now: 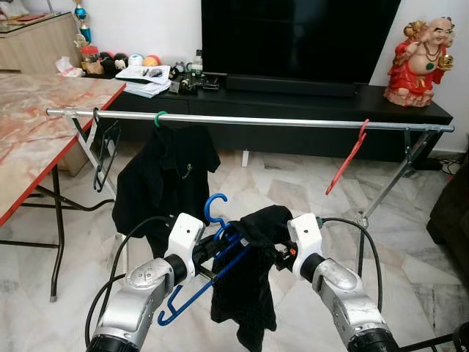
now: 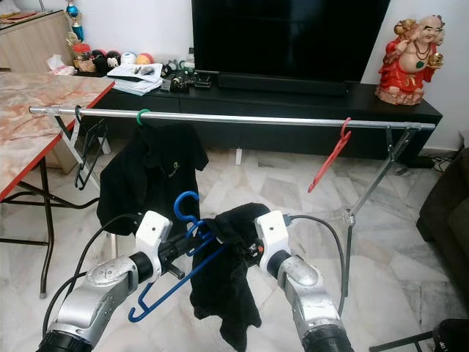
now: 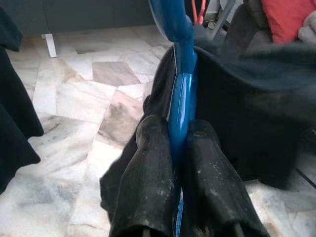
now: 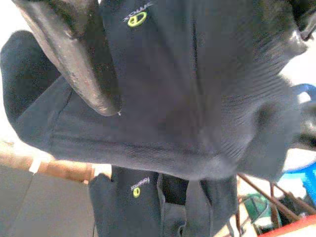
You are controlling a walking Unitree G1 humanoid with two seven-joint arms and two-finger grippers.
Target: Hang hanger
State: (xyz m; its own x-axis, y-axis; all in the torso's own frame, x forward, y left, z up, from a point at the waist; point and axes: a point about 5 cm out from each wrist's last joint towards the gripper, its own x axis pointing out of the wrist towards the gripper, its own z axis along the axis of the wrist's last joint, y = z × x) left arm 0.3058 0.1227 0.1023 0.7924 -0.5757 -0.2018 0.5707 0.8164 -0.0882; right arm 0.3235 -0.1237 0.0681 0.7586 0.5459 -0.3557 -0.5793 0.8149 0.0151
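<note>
L gripper (image 3: 180,148) fingers pinching blue hanger (image 1: 192,287); black shirt (image 1: 249,290) draped over it. R gripper (image 1: 282,253) at shirt, finger state unclear.

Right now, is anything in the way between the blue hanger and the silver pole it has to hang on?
Nothing visible blocks it. The blue hanger, carrying a black garment, sits below the rail. Straight above is a bare stretch between the black shirt on its green hanger and the red hanger.
</note>
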